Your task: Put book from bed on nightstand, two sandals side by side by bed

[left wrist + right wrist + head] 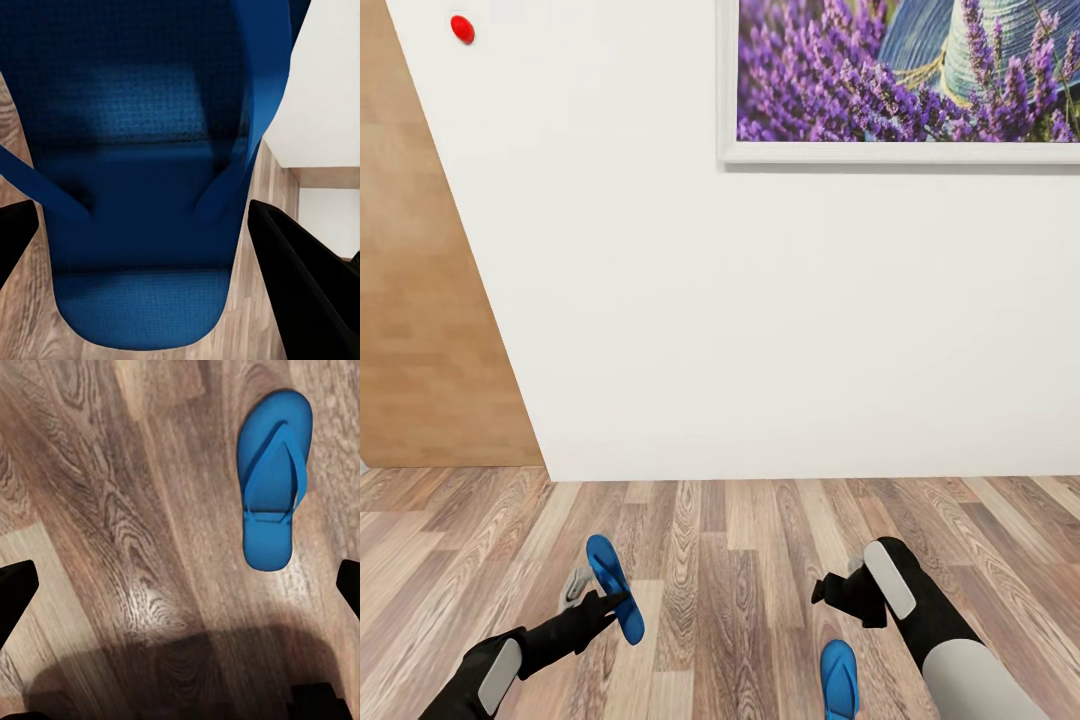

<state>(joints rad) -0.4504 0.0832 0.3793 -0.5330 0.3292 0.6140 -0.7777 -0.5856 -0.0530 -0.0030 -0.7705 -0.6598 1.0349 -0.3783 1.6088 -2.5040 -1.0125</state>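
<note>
In the head view, one bright blue sandal is held above the wood floor with my left gripper shut on it. In the left wrist view this sandal sits close up, sole and straps between the dark fingers. The second sandal lies flat on the floor near the bottom edge, just below my right gripper. In the right wrist view that sandal lies on the planks ahead of the right gripper, which is open and holds nothing. The book, the bed and the nightstand are out of view.
A white wall stands close ahead, carrying a framed lavender picture. A light wooden panel fills the left side. Wood-plank floor runs from the wall toward me.
</note>
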